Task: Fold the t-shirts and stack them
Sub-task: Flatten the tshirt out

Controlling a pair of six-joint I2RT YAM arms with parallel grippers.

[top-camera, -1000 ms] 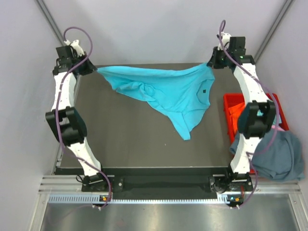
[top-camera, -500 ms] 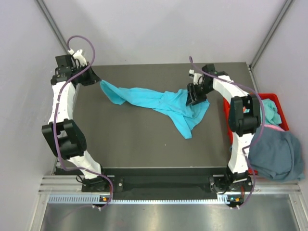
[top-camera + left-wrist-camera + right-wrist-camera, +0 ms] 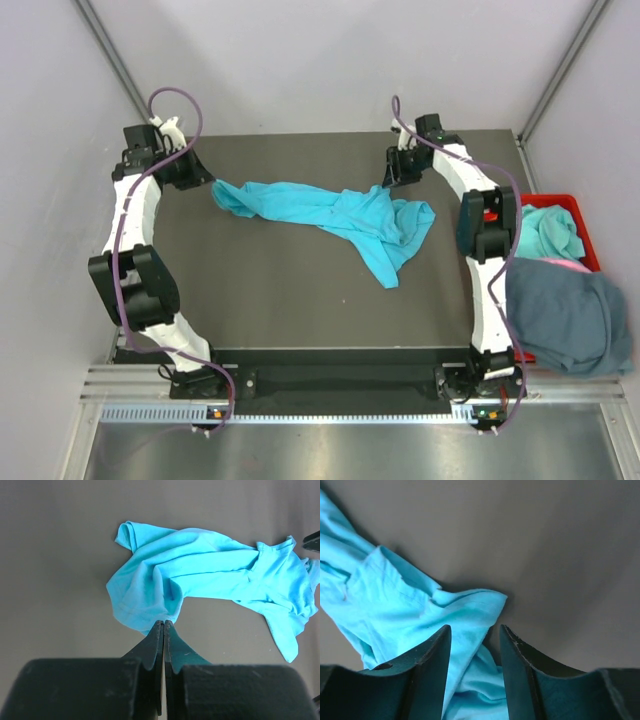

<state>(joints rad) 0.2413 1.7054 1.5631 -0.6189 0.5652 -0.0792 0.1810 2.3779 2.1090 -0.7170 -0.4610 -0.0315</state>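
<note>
A bright turquoise soft cloth t-shirt (image 3: 340,215) is seen lying crumpled and drawn out sideways across the far half of the dark grey table (image 3: 280,300), not folded. Its left end is pinched by the left gripper (image 3: 164,624), whose fingers are pressed fully together on a fold of the cloth near the table's far left corner. The right gripper (image 3: 474,630) is held just above the shirt's right end; its fingers (image 3: 432,655) are parted with a clear gap, and nothing is gripped between them. At the right edge, a second turquoise garment (image 3: 548,232) is seen inside a red plastic bin (image 3: 560,200), and a slate blue-grey shirt (image 3: 565,318) is draped over the bin's near side.
</note>
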